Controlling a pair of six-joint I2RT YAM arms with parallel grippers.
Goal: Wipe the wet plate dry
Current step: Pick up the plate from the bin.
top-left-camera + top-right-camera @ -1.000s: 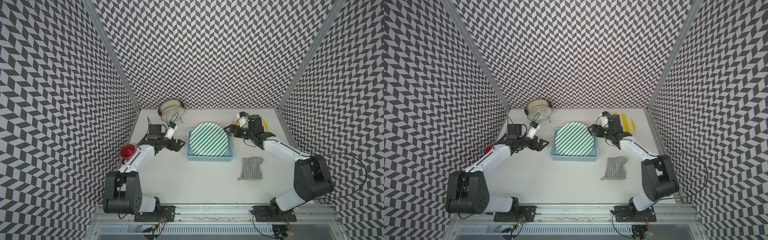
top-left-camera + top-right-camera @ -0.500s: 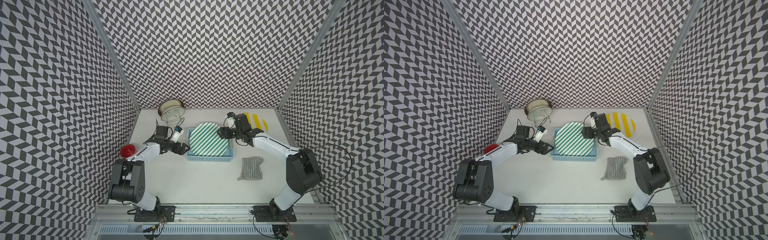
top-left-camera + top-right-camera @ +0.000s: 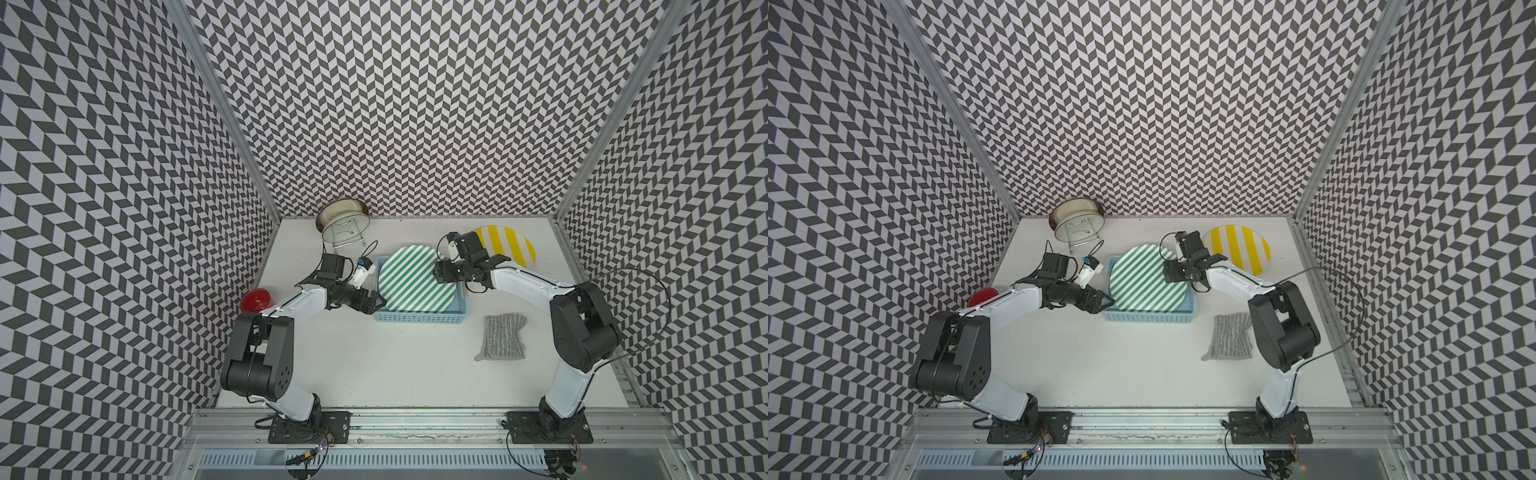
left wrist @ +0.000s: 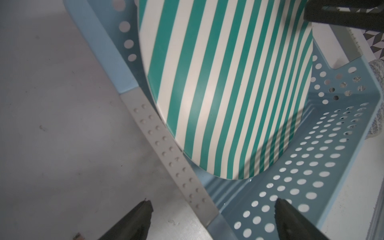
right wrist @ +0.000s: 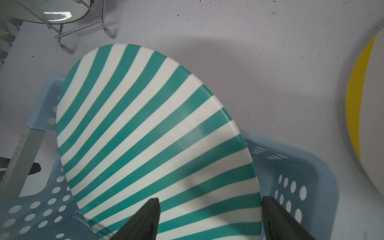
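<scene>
The green-and-white striped plate [image 3: 415, 282] [image 3: 1146, 282] leans tilted inside a light blue perforated basket [image 3: 419, 319] [image 3: 1150, 318]. My left gripper [image 3: 370, 301] [image 3: 1100, 301] is open at the basket's front left corner. In the left wrist view it [image 4: 212, 204] straddles the basket wall [image 4: 311, 176], a little short of the plate [image 4: 228, 93]. My right gripper [image 3: 440, 274] [image 3: 1169, 272] is open at the plate's right edge. In the right wrist view it [image 5: 211, 201] has one finger over the plate's face [image 5: 155, 135] and the other outside the rim. The grey cloth [image 3: 503, 336] [image 3: 1231, 336] lies flat, right of the basket.
A yellow-and-white striped plate [image 3: 509, 245] [image 3: 1241, 245] lies at the back right, behind the right arm. A wire rack holding a glass dish [image 3: 343, 220] [image 3: 1077, 220] stands at the back left. A red cup [image 3: 256, 300] [image 3: 982, 297] sits by the left wall.
Both arms have closed in on the basket. The right gripper came left, off the yellow plate, to the green plate's rim. The left gripper moved right to the basket's corner.
</scene>
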